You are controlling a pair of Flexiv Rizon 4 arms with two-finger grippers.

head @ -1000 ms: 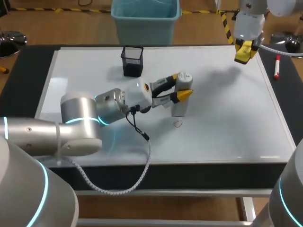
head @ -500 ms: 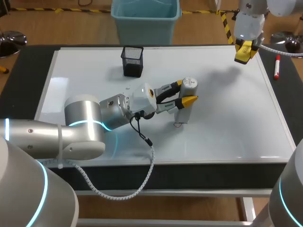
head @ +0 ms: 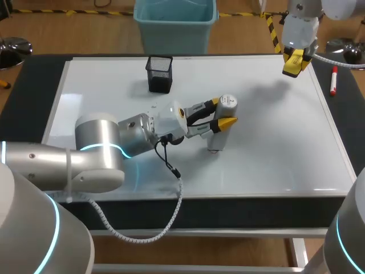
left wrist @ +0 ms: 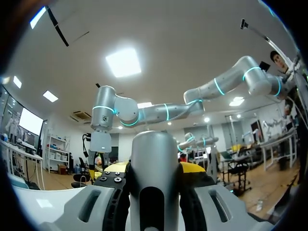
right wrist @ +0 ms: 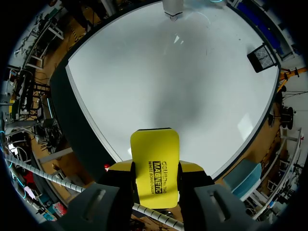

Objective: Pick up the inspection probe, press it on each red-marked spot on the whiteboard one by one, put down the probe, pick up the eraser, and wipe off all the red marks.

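The grey cylindrical inspection probe (head: 223, 117) stands upright near the middle of the whiteboard (head: 274, 148), its foot on the board. My left gripper (head: 222, 112) is shut on it from the side. In the left wrist view the probe (left wrist: 154, 168) fills the gap between the yellow fingertips (left wrist: 198, 172). Part of a small red mark shows at the front edge of the probe's foot; the rest is hidden. Above the board's far right corner hangs my right gripper (head: 295, 63), shut on the yellow eraser (right wrist: 155, 171), well apart from the probe (right wrist: 172, 6).
A black mesh cup (head: 159, 73) stands at the back of the whiteboard, left of the probe. A red marker (head: 333, 80) lies on the dark table beyond the board's right edge. My left arm stretches across the board's left front.
My left gripper carried the probe right and toward the front, setting it down on the small red mark that showed a second ago. The right arm has not moved.
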